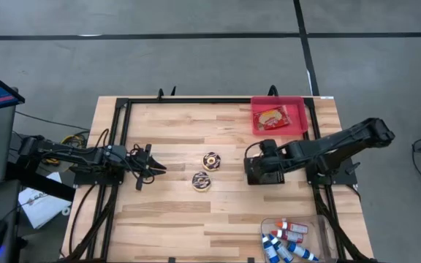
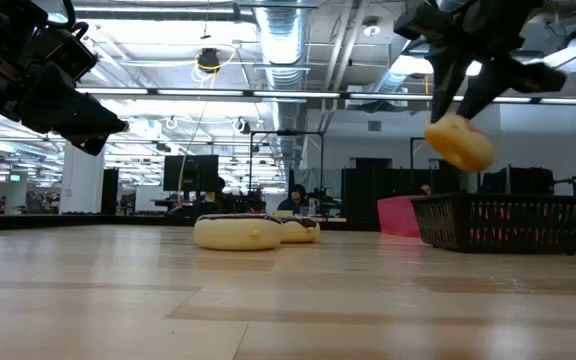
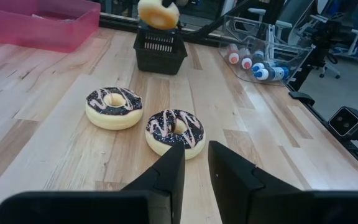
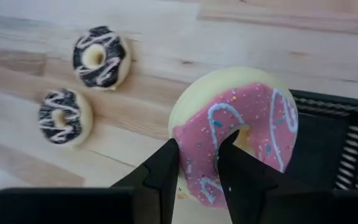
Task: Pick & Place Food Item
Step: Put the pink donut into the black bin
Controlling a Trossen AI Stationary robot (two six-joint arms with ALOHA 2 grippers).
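Aloft, right gripper (image 4: 197, 165) pinches a pink-iced ring doughnut (image 4: 241, 130) above black mesh basket (image 4: 340, 143).

a pink-iced doughnut (image 4: 241, 134) with pale blue squiggles hangs tilted above the black mesh basket (image 1: 257, 174), pinched through its hole by the right tool (image 4: 197, 163); two chocolate-iced doughnuts (image 1: 212, 160) (image 1: 201, 181) lie flat mid-surface, near each other

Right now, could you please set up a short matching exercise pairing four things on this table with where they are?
Things:
1. pink donut
2. black basket
3. bottles
4. pink tray

Places:
A. in a clear bin at the near right corner
B. at the far right corner
C. held in the right hand
D. under the raised donut

Pairs: 1-C, 2-D, 3-A, 4-B
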